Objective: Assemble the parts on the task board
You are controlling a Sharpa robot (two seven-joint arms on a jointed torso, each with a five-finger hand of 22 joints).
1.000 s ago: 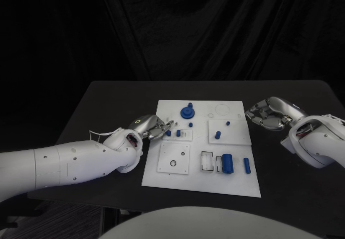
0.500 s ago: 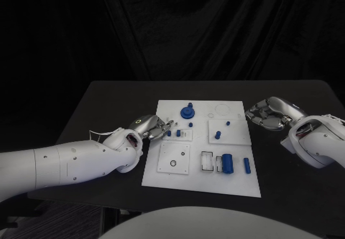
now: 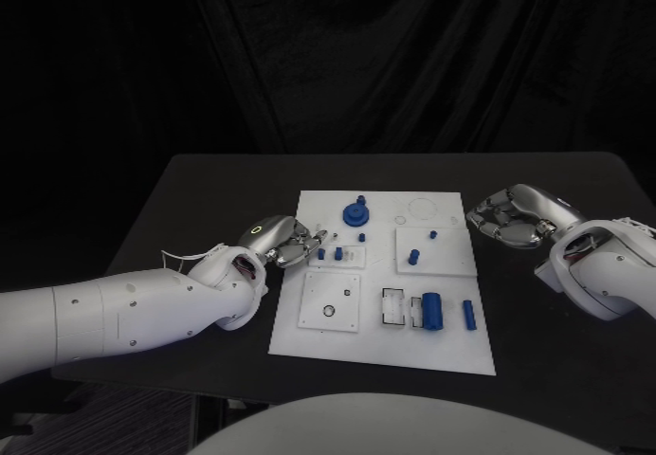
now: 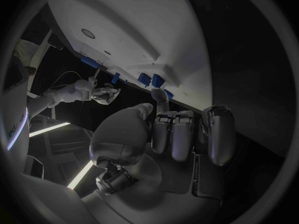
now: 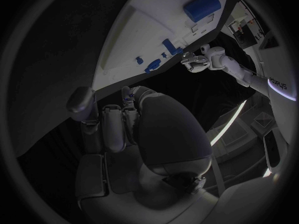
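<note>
The white task board lies in the middle of the black table. On it are a blue round knob, two small blue pegs, another peg, a thick blue cylinder and a blue bar. My left hand hovers over the board's left edge, next to the two small pegs, with its fingers curled in and nothing visible in them. My right hand hovers just off the board's right edge, its fingers also curled and holding nothing.
The table's left edge and its right edge lie not far beyond the arms. Black curtain hangs behind the table. The board's top and edge fill much of the left wrist view.
My left forearm has shifted very slightly. My left hand has shifted slightly too; my right hand and all parts stay where they were.
</note>
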